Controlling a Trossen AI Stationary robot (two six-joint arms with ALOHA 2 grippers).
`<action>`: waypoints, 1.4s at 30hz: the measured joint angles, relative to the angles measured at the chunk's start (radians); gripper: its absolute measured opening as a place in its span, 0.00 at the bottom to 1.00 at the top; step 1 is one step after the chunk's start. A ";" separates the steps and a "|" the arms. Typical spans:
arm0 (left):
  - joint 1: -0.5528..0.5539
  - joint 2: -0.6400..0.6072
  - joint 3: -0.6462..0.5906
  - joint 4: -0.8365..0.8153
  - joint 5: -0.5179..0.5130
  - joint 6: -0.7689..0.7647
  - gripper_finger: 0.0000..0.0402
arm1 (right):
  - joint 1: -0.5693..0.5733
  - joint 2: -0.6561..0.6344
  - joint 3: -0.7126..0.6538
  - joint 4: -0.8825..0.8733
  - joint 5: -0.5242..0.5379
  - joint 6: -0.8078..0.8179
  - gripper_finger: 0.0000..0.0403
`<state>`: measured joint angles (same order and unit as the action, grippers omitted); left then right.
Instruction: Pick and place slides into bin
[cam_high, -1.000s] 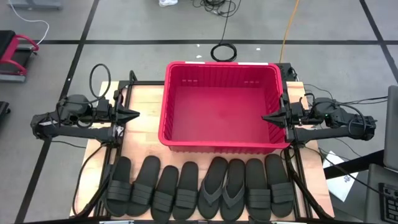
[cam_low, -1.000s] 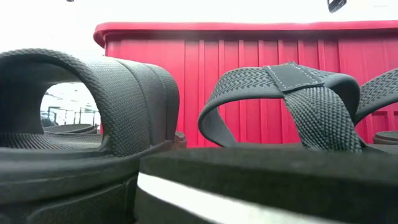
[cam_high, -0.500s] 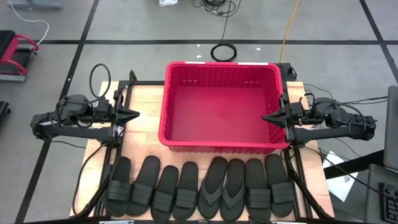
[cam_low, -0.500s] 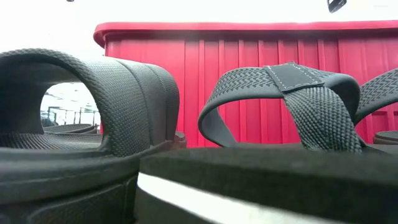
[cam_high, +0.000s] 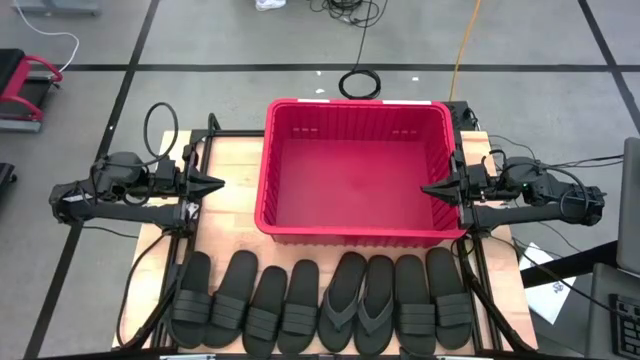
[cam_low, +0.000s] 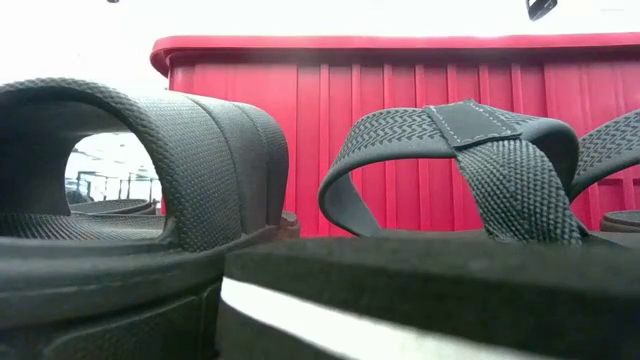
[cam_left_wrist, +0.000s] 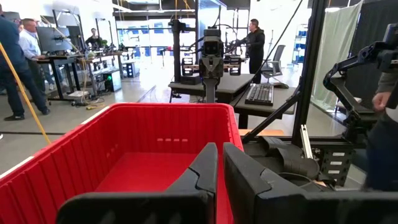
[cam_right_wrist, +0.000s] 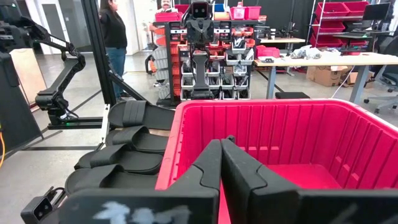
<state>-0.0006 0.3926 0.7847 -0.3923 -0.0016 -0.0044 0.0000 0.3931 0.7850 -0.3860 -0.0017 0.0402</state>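
High view: the bin is seen mid-counter, between the two grippers, nothing inside it. The left gripper is parked just off the bin's left wall, fingers nearly together, nothing held. The right gripper is parked at the bin's right wall, fingers clenched on nothing. Eight slides are laid in one row along the counter's near edge, well apart from both sets of fingers; two thong types sit right of centre, the rest w/ wide straps. No slide has been taken yet.

Low view: a wide strap and a thong strap are seen close up, w/ the bin wall behind. Only the tips of the fingers are seen here, at the top edge.

Left wrist view: the left fingers are seen almost touching, pointed across the bin's interior. People are seen in the room beyond.

Right wrist view: the right fingers are pressed shut over the bin rim; slides lie off to one side.

Handling, as judged: rubber soles prob. light, bendy, grippy. The arched strap is raised clear of the sole, so it is the best hold; a sole edge could be pinched but would flop.
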 joint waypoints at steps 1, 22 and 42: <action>0.000 0.000 0.000 0.000 0.000 0.000 0.06 | 0.000 0.000 0.000 0.000 0.000 0.000 0.00; 0.000 0.000 0.000 0.000 0.000 0.000 0.06 | 0.000 0.000 0.000 0.000 0.000 0.000 0.00; 0.000 0.015 0.000 0.170 0.000 0.006 0.06 | 0.000 0.011 0.000 0.053 0.000 -0.105 0.00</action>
<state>-0.0006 0.4074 0.7849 -0.2222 -0.0017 0.0019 -0.0002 0.4038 0.7853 -0.3330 -0.0017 -0.0650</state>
